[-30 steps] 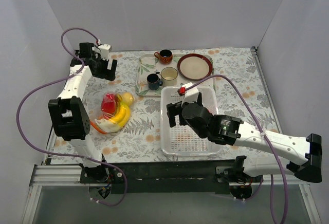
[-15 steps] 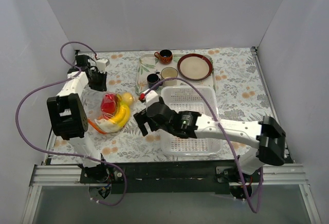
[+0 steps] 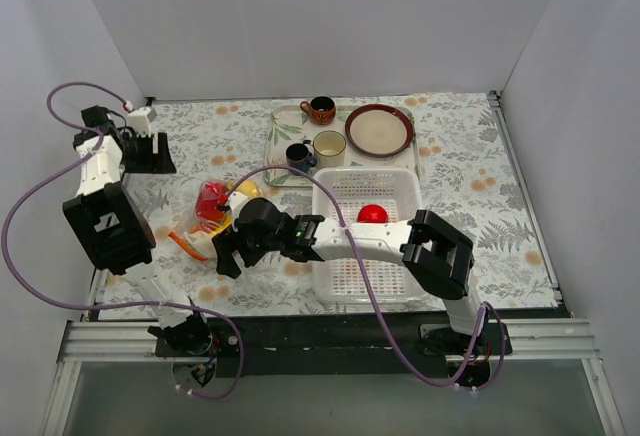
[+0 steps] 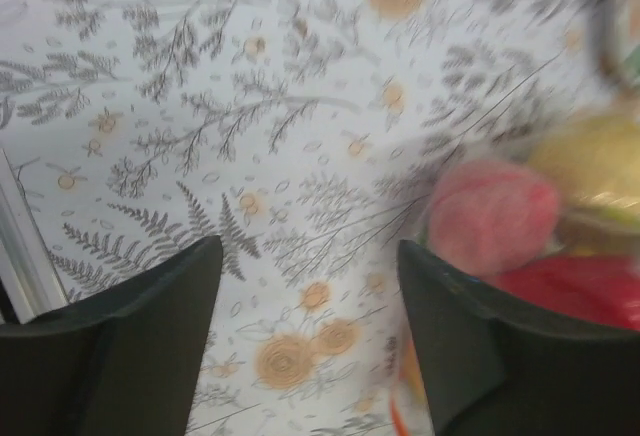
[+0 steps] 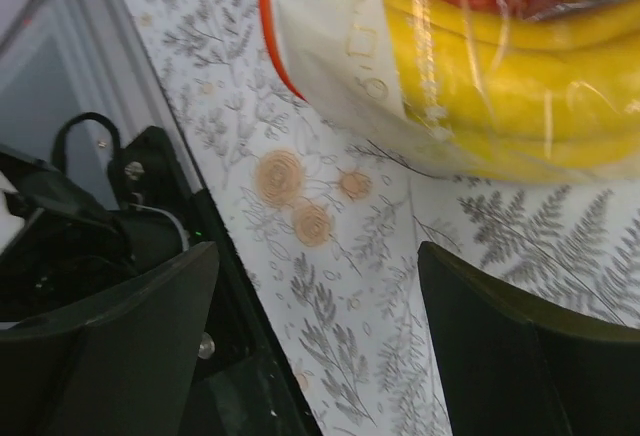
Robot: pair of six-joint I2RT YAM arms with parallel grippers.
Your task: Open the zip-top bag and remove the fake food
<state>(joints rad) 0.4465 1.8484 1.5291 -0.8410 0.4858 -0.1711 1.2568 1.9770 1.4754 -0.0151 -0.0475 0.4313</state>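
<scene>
The zip-top bag (image 3: 200, 238) lies on the flowered bench (image 3: 470, 186), and I place everything else from it. Its red-orange zip strip (image 5: 266, 36) curves along the bag's near-left edge. Through the clear plastic I see the banana bunch (image 5: 480, 86), the red pepper (image 3: 210, 199), the peach (image 4: 495, 216) and the lemon (image 4: 600, 156), all packed close together inside.

My right fingers (image 3: 228, 254) are spread wide with nothing between them. They hang just beside the bag's near edge, with only patterned bench showing in the gap. I cannot tell whether either tip brushes the plastic.

My left fingers (image 3: 150, 159) are also spread and empty. They sit off the bag's far-left side, apart from it, with the fruit only at the edge of their wrist view.

Right of the bag stands the white slotted basket (image 3: 330, 256), with one red round fruit (image 3: 372, 214) lying in it. Behind the bag and to its right are a tray (image 3: 275, 161) carrying cups (image 3: 329, 146), and a plate (image 3: 379, 128).
</scene>
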